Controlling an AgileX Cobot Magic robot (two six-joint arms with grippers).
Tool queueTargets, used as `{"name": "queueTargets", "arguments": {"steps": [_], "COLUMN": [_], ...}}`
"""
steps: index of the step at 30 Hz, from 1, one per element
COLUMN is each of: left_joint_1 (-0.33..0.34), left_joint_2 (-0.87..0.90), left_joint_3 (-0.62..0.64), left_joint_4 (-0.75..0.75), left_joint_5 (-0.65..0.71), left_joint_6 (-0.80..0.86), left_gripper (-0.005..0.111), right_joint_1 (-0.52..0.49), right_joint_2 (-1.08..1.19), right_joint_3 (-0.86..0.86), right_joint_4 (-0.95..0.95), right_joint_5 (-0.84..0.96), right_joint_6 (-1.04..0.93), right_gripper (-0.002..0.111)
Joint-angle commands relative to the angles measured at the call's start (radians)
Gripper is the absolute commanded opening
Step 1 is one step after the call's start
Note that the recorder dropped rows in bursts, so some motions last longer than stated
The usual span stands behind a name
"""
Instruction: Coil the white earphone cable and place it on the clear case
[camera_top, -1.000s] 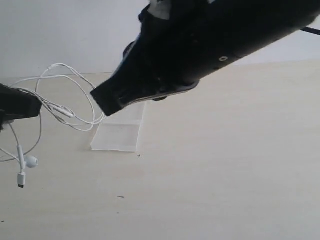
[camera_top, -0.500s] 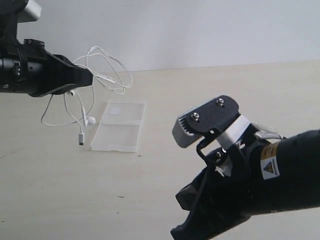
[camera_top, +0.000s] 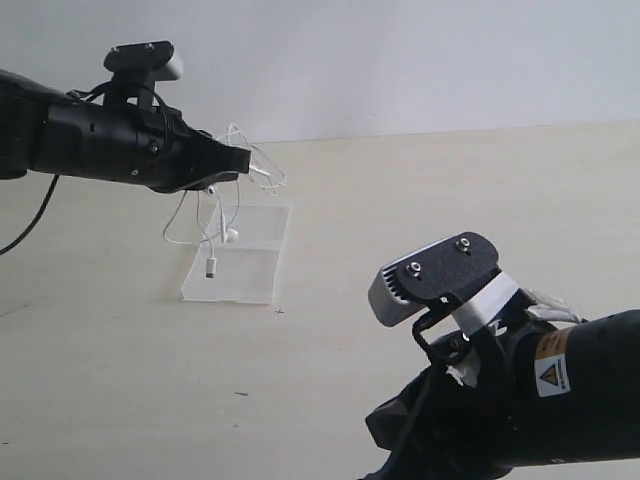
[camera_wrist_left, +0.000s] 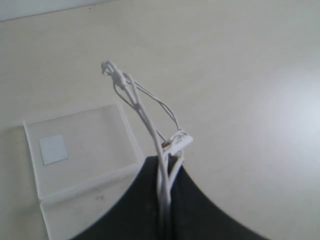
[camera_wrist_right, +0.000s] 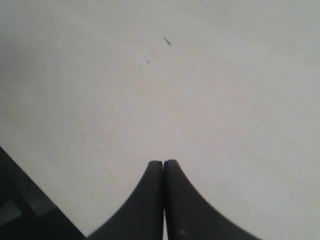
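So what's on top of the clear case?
Only its white square patch shows on the clear case. The white earphone cable hangs above it, pinched in the left fingers. They cover part of it, and whether the plug touches is unclear.

A pale wooden table (camera_top: 450, 200) with small dark specks (camera_top: 241, 394) meets a white wall (camera_top: 400, 60).

The table (camera_top: 450, 200) looks like pale, matt, smooth wood. The clear case (camera_top: 245, 275) is glossy see-through plastic, the white earphone cable (camera_wrist_left: 144, 114) smooth plastic. The left hand (camera_top: 240, 160) and right hand (camera_wrist_right: 163, 163) are matt black.
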Motion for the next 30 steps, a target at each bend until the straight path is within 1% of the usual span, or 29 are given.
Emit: {"name": "queueTargets", "arguments": {"steps": [1, 4, 5, 13, 20, 25, 30], "left_joint_1": [0.003, 0.003, 0.003, 0.003, 0.003, 0.003, 0.003], "left_joint_2": [0.028, 0.046, 0.051, 0.108, 0.108, 0.108, 0.111], "left_joint_3": [-0.008, -0.008, -0.008, -0.008, -0.008, -0.008, -0.008], "left_joint_4": [-0.171, -0.302, -0.316, -0.316, -0.316, -0.275, -0.275], "left_joint_5": [-0.001, 0.004, 0.010, 0.014, 0.003, -0.005, -0.029], "left_joint_6": [0.160, 0.291, 0.308, 0.310, 0.310, 0.307, 0.351], "left_gripper": [0.000, 0.000, 0.000, 0.000, 0.000, 0.000, 0.000], "right_joint_1": [0.001, 0.001, 0.001, 0.001, 0.001, 0.001, 0.001], "right_joint_2": [-0.005, -0.005, -0.005, -0.005, -0.005, -0.005, -0.005], "right_joint_3": [0.004, 0.004, 0.004, 0.004, 0.004, 0.004, 0.004], "right_joint_4": [0.004, 0.007, 0.007, 0.006, 0.006, 0.006, 0.008], "right_joint_5": [-0.019, -0.019, -0.019, -0.017, -0.017, -0.017, -0.020], "right_joint_6": [0.001, 0.001, 0.001, 0.001, 0.001, 0.001, 0.001], "right_gripper": [0.000, 0.000, 0.000, 0.000, 0.000, 0.000, 0.000]}}
